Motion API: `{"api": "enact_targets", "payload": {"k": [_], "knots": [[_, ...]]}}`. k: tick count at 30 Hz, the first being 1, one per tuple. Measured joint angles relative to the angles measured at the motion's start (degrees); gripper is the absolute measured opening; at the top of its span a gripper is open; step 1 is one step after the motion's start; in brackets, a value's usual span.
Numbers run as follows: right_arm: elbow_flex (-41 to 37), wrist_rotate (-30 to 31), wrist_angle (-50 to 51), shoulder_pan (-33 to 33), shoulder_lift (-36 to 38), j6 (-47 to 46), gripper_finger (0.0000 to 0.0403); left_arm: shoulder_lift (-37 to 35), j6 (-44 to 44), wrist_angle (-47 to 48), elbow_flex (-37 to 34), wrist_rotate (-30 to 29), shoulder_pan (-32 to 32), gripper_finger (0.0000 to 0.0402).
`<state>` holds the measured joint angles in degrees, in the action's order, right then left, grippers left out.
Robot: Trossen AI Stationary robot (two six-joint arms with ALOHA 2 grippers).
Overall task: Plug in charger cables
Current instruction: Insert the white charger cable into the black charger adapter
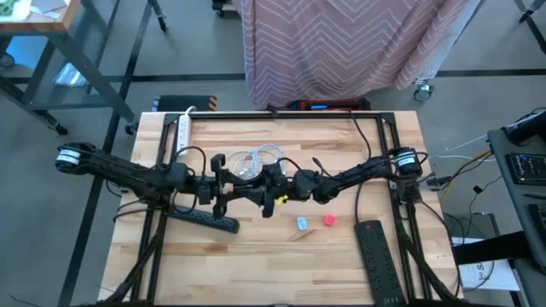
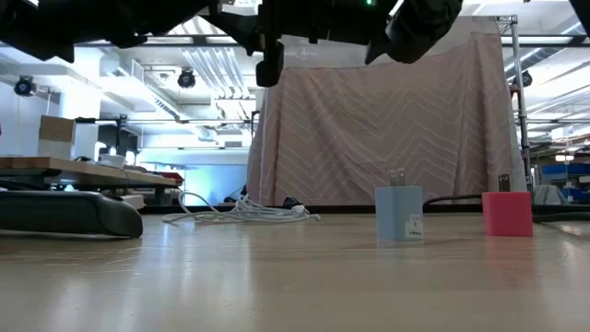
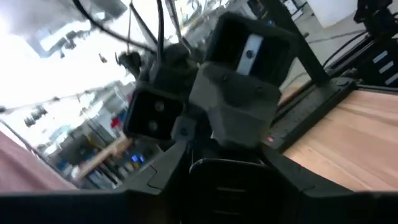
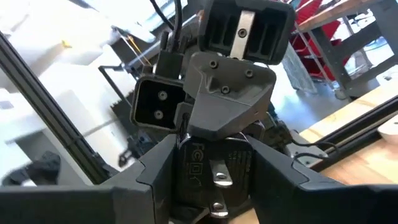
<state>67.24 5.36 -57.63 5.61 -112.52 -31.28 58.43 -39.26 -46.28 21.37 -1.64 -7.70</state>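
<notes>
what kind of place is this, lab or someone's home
Most likely a robotics lab or workshop, not a home: a wooden table in a black frame, a zigzag-patterned curtain as a backdrop, exposed ceiling ducts, and workbenches and shelving beyond.

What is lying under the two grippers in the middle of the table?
Under the left gripper and right gripper, coiled white charger cables show; the arms cover part of the coil.

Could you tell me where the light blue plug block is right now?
In the high view the light blue plug block stands on the table's right half, just left of the red-pink plug block and left of the black power strip.
</notes>
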Motion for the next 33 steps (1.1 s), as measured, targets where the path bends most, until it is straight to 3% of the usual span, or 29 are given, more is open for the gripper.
{"api": "enact_targets", "payload": {"k": [4,9,15,17,25,33], "knots": [[0.0,-0.2,4.7,-0.3,0.7,4.9,0.0202,-0.4,2.6,5.5,1.2,-2.4,-0.4,0.0137],[0.0,1.7,15.4,-0.8,4.4,9.2,0.0262,-2.3,4.0,20.2,6.6,-13.6,-2.1,0.0137],[0.0,13.2,28.1,-0.8,8.7,14.8,0.0306,0.3,10.7,41.9,15.5,-28.7,-4.4,0.0136],[0.0,15.6,29.1,-0.7,9.0,14.9,0.031,2.9,11.3,44.5,17.4,-31.9,-5.1,0.0136],[-0.1,15.7,29.1,-0.6,8.0,9.3,0.03,12.6,8.7,46.7,22.7,-41.7,-7.7,0.0136],[-0.1,15.9,29.4,-0.7,7.6,1.5,0.0274,17.7,9.8,50.4,27.2,-43.0,-7.7,0.0136]]}}
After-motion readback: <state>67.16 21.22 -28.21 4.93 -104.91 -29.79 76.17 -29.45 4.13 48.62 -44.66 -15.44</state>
